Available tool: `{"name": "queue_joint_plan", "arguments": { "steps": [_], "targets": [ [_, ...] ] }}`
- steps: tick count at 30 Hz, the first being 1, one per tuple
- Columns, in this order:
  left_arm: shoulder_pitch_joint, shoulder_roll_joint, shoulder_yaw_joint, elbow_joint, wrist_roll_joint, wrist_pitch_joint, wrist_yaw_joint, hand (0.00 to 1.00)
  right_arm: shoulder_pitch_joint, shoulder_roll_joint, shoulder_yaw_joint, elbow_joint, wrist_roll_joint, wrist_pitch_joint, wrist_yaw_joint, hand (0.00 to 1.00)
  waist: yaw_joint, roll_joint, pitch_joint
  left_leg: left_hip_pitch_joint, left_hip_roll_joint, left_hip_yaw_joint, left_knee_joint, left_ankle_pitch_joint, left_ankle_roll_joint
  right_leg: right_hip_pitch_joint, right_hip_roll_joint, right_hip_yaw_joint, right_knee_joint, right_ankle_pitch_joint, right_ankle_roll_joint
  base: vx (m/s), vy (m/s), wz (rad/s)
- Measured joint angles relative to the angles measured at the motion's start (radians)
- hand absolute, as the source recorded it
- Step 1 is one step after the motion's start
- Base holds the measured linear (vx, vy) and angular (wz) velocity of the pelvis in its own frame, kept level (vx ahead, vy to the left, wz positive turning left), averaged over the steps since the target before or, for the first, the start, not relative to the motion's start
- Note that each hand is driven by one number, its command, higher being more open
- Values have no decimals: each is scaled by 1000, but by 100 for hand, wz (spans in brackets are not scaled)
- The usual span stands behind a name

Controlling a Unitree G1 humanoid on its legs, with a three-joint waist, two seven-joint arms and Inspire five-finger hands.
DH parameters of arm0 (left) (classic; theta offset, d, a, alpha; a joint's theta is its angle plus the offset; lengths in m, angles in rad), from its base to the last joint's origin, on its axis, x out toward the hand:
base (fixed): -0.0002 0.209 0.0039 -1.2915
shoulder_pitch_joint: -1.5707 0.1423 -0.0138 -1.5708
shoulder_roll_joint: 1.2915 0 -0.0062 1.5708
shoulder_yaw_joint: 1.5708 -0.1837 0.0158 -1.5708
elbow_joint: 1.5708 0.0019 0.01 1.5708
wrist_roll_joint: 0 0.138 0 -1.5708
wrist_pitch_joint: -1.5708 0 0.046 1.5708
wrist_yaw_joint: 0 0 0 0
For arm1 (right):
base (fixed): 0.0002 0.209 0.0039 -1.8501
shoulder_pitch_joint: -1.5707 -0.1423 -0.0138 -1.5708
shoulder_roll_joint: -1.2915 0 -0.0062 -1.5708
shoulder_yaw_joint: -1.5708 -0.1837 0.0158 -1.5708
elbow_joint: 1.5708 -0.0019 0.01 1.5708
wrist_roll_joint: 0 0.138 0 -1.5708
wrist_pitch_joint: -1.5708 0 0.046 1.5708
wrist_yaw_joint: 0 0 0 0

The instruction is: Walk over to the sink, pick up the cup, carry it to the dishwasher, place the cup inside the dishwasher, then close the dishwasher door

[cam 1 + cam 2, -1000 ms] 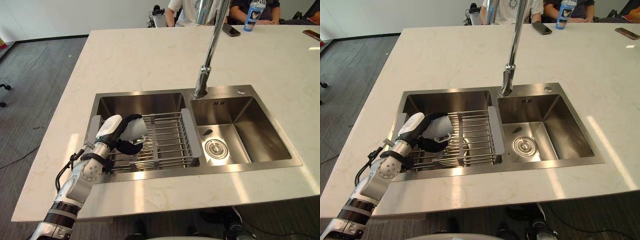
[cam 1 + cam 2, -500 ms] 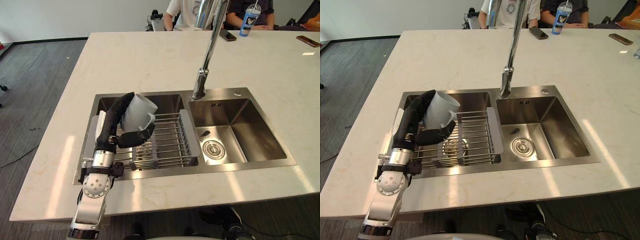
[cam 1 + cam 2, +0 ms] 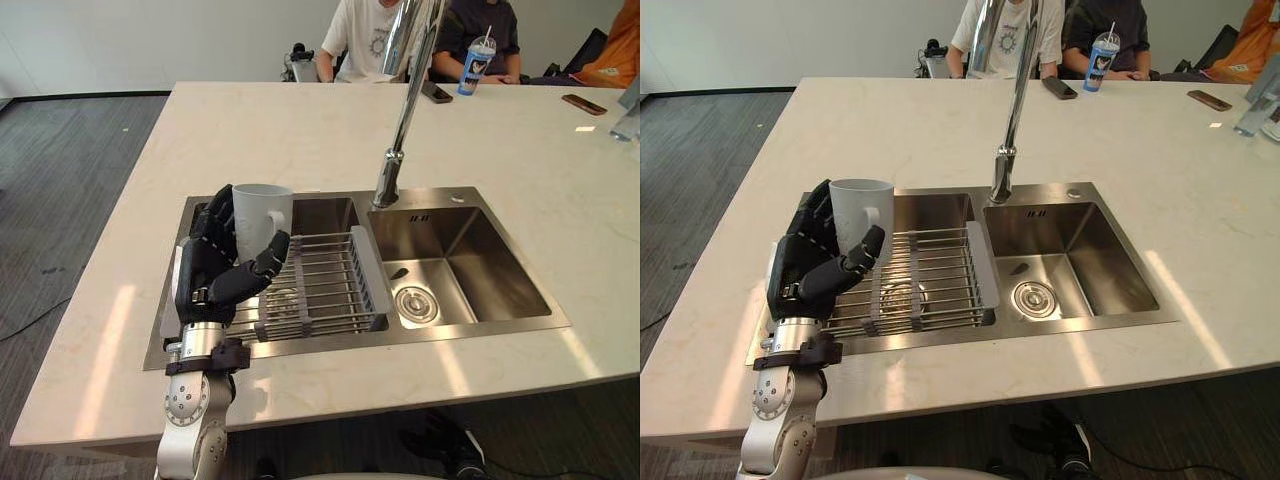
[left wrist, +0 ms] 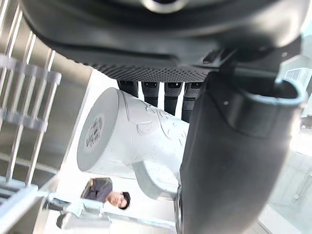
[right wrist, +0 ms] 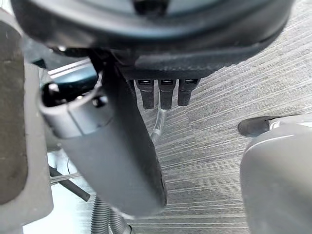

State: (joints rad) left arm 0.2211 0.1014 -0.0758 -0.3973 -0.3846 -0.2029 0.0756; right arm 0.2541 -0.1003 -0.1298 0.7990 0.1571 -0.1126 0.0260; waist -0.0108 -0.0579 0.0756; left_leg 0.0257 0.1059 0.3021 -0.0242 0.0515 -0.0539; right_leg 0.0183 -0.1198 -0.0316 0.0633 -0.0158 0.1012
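Gripping the cup upright, left robot hand is holding it just above the sink, over the rack. It's needing a level carry w/ cup kept clear of the tap. Right robot hand is hanging loose.

Left forearm about level; my left hand curled round the cup. Right hand hangs, fingers straight.
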Motion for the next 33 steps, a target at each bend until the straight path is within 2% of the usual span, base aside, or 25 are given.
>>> {"name": "queue_joint_plan", "arguments": {
  "steps": [3,4,5,6,7,8,9,10,11,12,13,14,15,17,18,19,20,21,23,25,26,27,28,30,33],
  "targets": [
    [-9,-2,-31,-52,-2,-1,0,30,-8,7,-7,-51,0,3,-16,90,8,-14,12,-57,18,16,124,-70,17,-42,-11,-32,59,7,12,-168,22,-26],
    [-15,-10,-38,-71,-7,-1,-1,30,-12,5,-20,-69,0,4,-23,90,15,1,11,-76,29,22,131,-69,33,-50,-5,-49,51,27,54,-193,18,-21],
    [-18,-21,-35,-84,-8,-4,-3,30,-21,5,-25,-75,0,5,-27,90,20,8,17,-83,40,31,135,-63,43,-84,-6,-74,146,-5,54,-175,28,-11],
    [-20,-33,-29,-89,-8,-14,-3,30,-22,5,-23,-90,0,14,-31,90,22,13,22,-85,47,32,141,-54,56,-126,-27,-116,407,-110,39,-135,1,5],
    [-15,-36,-26,-92,-8,-18,1,30,-10,5,-21,-102,0,15,-29,90,25,13,22,-85,41,23,149,-53,58,-121,-38,-132,545,-150,56,-152,-31,22],
    [0,-39,-6,-104,-8,-24,4,30,-5,6,-16,-105,0,15,-23,90,31,-6,10,-98,26,15,166,-52,59,-98,-50,-126,653,-149,65,-120,-63,22],
    [1,-42,5,-106,-9,-29,4,30,-6,5,-16,-105,1,15,-23,90,37,-14,6,-107,20,12,180,-53,59,-90,-53,-123,656,-155,69,-126,-42,5],
    [2,-51,16,-110,-9,-31,10,30,-15,-9,-18,-104,2,15,-25,90,65,-22,7,-142,16,11,208,-51,55,-108,-46,-119,624,-161,83,-136,17,-10],
    [4,-58,18,-112,-8,-31,10,30,-17,-17,-18,-105,3,15,-27,90,90,-4,0,-163,18,-2,207,-50,56,-104,-32,-115,568,-172,100,-138,44,-30],
    [6,-67,21,-118,-8,-37,10,30,-25,-23,-16,-106,6,15,-32,90,115,16,-7,-189,24,-6,202,-24,61,-62,-6,-115,458,-214,93,-156,12,-19],
    [0,-70,44,-121,-9,-50,11,30,-51,-18,-6,-102,7,14,-30,90,116,-5,6,-226,14,-3,221,-6,64,-56,-12,-108,403,-257,17,-162,-50,-10],
    [0,-73,52,-118,-9,-50,13,30,-64,-17,-4,-95,10,13,-29,90,111,-7,11,-246,12,-5,232,-1,65,-54,-10,-106,366,-270,-5,-228,-81,5],
    [6,-81,56,-111,-10,-48,16,30,-96,-20,-4,-77,16,11,-32,90,111,5,24,-285,19,-11,250,13,59,-41,4,-110,284,-277,-17,-217,-74,8],
    [16,-106,37,-92,-10,-34,17,30,-130,-40,-6,-52,20,9,-40,90,91,73,69,-304,54,-68,257,48,41,-1,63,-135,219,-222,-40,-312,-48,42],
    [31,-99,20,-91,-10,-34,17,30,-133,-36,-9,-31,20,9,-42,90,79,76,77,-308,50,-98,225,80,-11,-3,60,-169,209,-206,-57,-345,-5,68],
    [31,-98,6,-90,-11,-33,17,30,-127,-34,-17,-29,24,9,-44,90,75,70,80,-312,50,-105,228,74,-47,-5,57,-192,210,-202,-64,-327,12,88],
    [31,-87,-33,-92,-16,-33,14,30,-103,-32,-34,-28,40,8,-58,90,66,65,84,-335,56,-73,348,10,34,-7,40,-231,211,-194,-72,-280,16,84],
    [31,-76,-64,-96,-24,-33,9,30,-82,-32,-44,-33,46,9,-71,90,64,58,87,-327,67,-40,473,-69,77,-8,20,-248,210,-183,-70,-255,24,75],
    [24,-73,-99,-98,-28,-37,3,30,-65,-39,-54,-43,46,9,-74,90,44,59,84,-268,97,-23,583,-171,65,-11,-7,-269,207,-162,-61,-176,107,50],
    [14,-74,-134,-93,-28,-37,-8,30,-51,-38,-62,-60,46,9,-82,90,16,64,66,-186,121,-36,569,-227,23,-24,-30,-296,184,-132,-38,-133,178,52],
    [2,-76,-154,-70,-27,-39,-19,30,-39,-41,-63,-65,46,2,-89,90,8,77,40,-118,114,-57,444,-246,-27,-46,-36,-303,163,-114,-25,-95,262,33],
    [-20,-79,-161,-37,-27,-43,-26,30,-40,-40,-68,-52,46,-1,-89,90,7,95,14,-74,84,-79,277,-245,-40,-79,-45,-304,158,-95,-6,-85,282,26],
    [-34,-66,-161,-11,-27,-41,-26,30,-47,-24,-68,-43,46,0,-89,90,3,75,15,-69,55,-77,251,-222,-38,-80,-65,-302,152,-85,-7,-67,269,23],
    [-48,-39,-152,55,-28,-35,-25,30,-33,6,-67,-39,46,-2,-75,90,-5,52,9,-56,0,-90,209,-194,-2,-60,-99,-303,102,-40,13,-43,231,28],
    [-44,-33,-143,70,-27,-21,-23,30,-28,17,-62,-18,46,-1,-69,90,-4,49,7,-59,-40,-94,209,-193,9,-46,-130,-301,75,-13,19,-21,177,15]
  ]
}}
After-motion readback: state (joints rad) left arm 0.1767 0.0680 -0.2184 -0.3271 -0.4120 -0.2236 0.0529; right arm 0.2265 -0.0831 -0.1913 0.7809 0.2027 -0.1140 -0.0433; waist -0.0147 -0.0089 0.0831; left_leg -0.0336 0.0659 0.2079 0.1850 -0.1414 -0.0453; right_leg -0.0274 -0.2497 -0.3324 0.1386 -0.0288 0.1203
